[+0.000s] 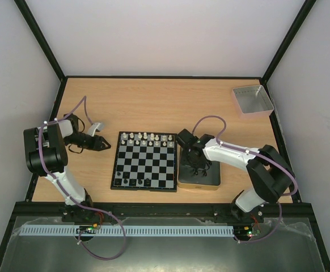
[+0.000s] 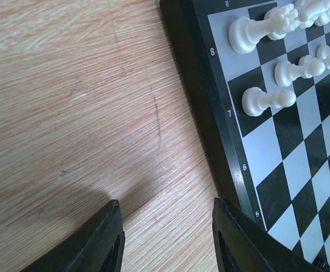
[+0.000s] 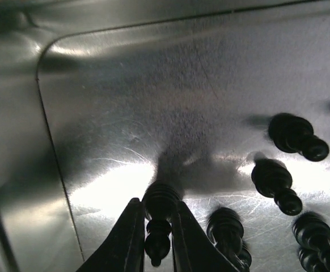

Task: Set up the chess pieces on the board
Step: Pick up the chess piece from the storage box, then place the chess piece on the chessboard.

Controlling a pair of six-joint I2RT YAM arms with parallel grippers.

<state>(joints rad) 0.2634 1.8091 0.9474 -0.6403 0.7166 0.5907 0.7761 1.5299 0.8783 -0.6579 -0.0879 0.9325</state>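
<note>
On the left, the left gripper point(image 1: 102, 144) hangs over bare table point(image 1: 153, 102) just beside the board's left edge. Its fingers are spread and nothing is between them point(image 2: 168, 226).

The board point(image 1: 145, 164) lies between the two arms. White pieces point(image 1: 148, 139) fill its two far rows. A few black pieces point(image 1: 136, 181) stand on the near row, which has many bare squares. The left wrist view shows white figures 8, 7, 6 and 5 printed along the board's border point(image 2: 233, 141). One more mark at the top edge of that view is cut off and we cannot read it. We see no brand or label anywhere.

To the right, the tin point(image 1: 183, 182) touches or nearly touches the board's right edge. The right gripper point(image 1: 194, 167) reaches down into the tin, its fingers pressed together on one black piece point(image 3: 159, 218). The piece's long axis runs along the fingers, with the wide base at the fingertips and the narrow head back toward the wrist. We cannot tell whether it has left the tin floor. More loose black pieces point(image 3: 275, 181) stand upright to the right of it.

We judge that the coming move turns on this: the bare near-row squares lie to the left of the tin, so the right arm is the nearer one to carry the piece there. The piece is already upright, base down.
</note>
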